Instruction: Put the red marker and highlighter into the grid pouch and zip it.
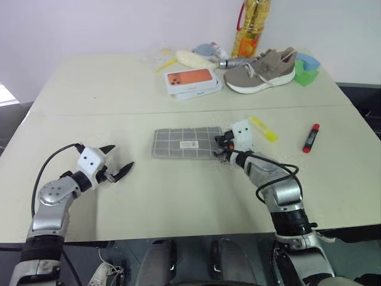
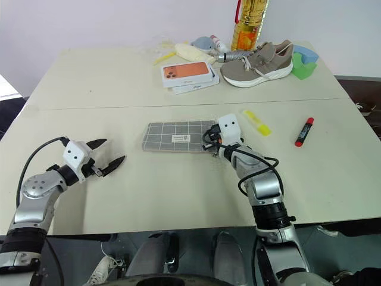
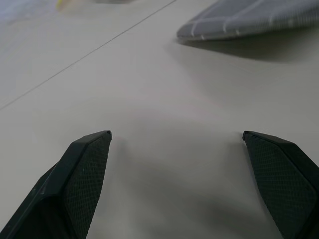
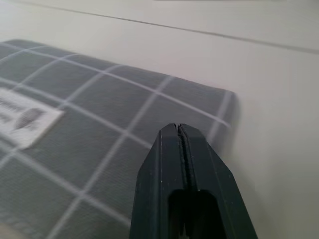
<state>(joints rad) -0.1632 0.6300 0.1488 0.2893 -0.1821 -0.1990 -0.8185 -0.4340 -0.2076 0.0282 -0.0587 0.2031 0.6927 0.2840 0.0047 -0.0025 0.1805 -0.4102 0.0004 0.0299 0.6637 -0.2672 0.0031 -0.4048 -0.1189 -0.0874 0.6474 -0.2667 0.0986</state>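
Observation:
The grey grid pouch [image 1: 184, 143] lies flat in the middle of the table, white label facing up. My right gripper [image 1: 220, 146] is shut and hovers at the pouch's right end; in the right wrist view its closed fingertips [image 4: 178, 128] sit just over the grid fabric [image 4: 89, 114], with nothing visible between them. The yellow highlighter [image 1: 263, 128] lies just right of that gripper. Further right lies the red marker [image 1: 311, 138]. My left gripper [image 1: 121, 157] stands open low over bare table, left of the pouch, whose edge [image 3: 249, 20] shows in the left wrist view.
At the back of the table are stacked orange-faced phone boxes [image 1: 191, 80], a tan shoe [image 1: 262, 70], a yellow oil bottle [image 1: 250, 27], a green and blue block [image 1: 306, 68] and a pale yellow banana-like thing [image 1: 190, 58]. A seam [image 1: 119, 113] crosses the tabletop.

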